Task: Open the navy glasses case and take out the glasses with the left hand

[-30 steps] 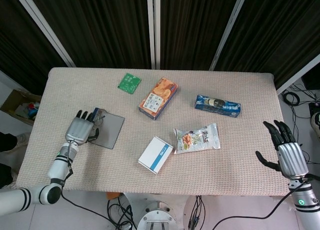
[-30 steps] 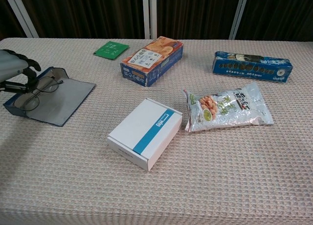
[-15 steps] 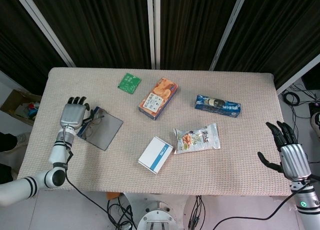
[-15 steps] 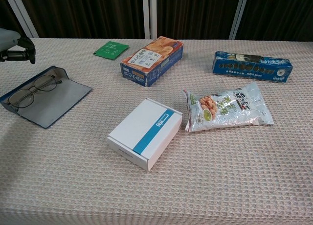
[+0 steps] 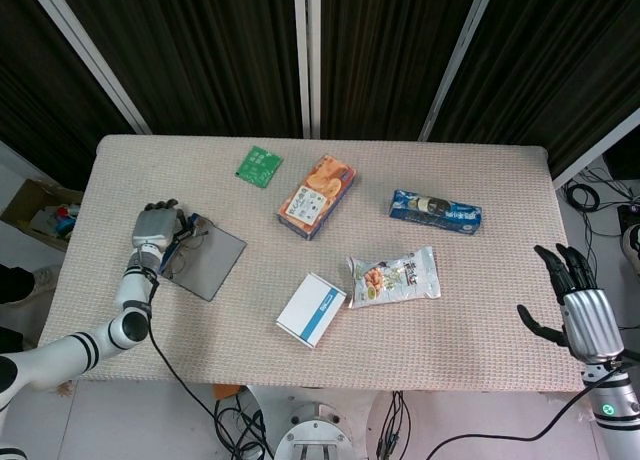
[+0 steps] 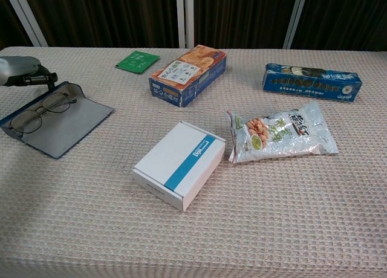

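The navy glasses case (image 5: 212,262) (image 6: 71,124) lies open near the table's left edge, its grey lid flat on the cloth. Thin-framed glasses (image 5: 180,248) (image 6: 37,113) rest in the case's navy tray. My left hand (image 5: 153,228) (image 6: 18,69) hovers at the case's far left end, palm down, its dark fingertips (image 6: 43,80) just beyond the glasses and holding nothing. My right hand (image 5: 582,315) hangs off the table's near right corner with fingers spread and empty; only the head view shows it.
A green packet (image 5: 259,165), an orange snack box (image 5: 317,195) and a blue biscuit pack (image 5: 435,211) lie across the far half. A snack bag (image 5: 394,277) and a white box (image 5: 311,308) sit mid-table. The table's left edge runs close to the case.
My left hand lifted off the glasses and case, swung away to the far left, then came back down beside the case's far end. The case turned slightly. The right hand barely moved.
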